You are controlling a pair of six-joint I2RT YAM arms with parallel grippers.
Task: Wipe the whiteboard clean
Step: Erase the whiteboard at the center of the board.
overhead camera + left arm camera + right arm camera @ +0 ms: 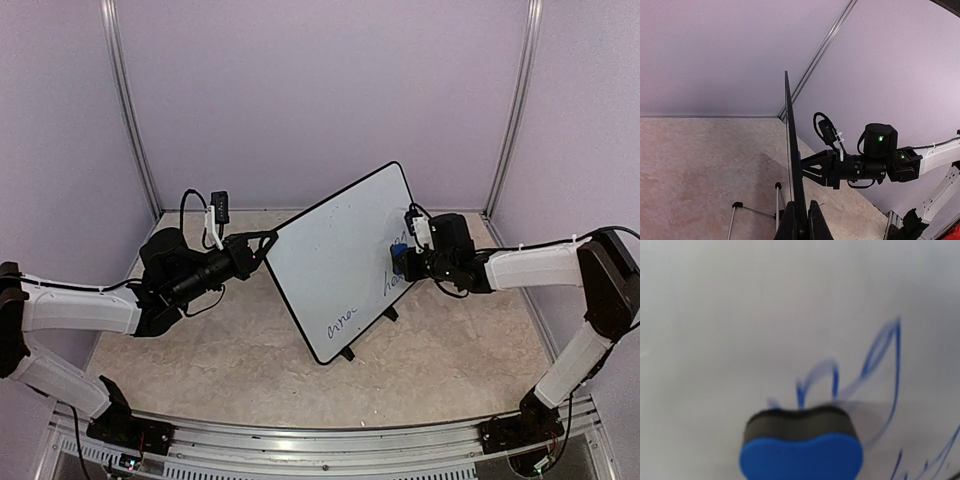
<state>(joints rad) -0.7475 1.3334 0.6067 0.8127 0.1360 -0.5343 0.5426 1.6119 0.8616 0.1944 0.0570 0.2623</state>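
Note:
The whiteboard stands tilted on the table's middle, white with a thin black rim. Blue handwriting remains near its lower edge and at its right. My left gripper is shut on the board's left rim; in the left wrist view its fingers clamp the board, which is seen edge-on. My right gripper is shut on a black-and-blue eraser pressed against the board's right side. In the right wrist view the eraser sits on the white surface below smeared blue strokes; the fingers are hidden.
The board's black stand feet rest on the beige table. Thin wire stand legs show behind the board. Lilac walls with metal posts enclose the back and sides. The right arm shows across the board.

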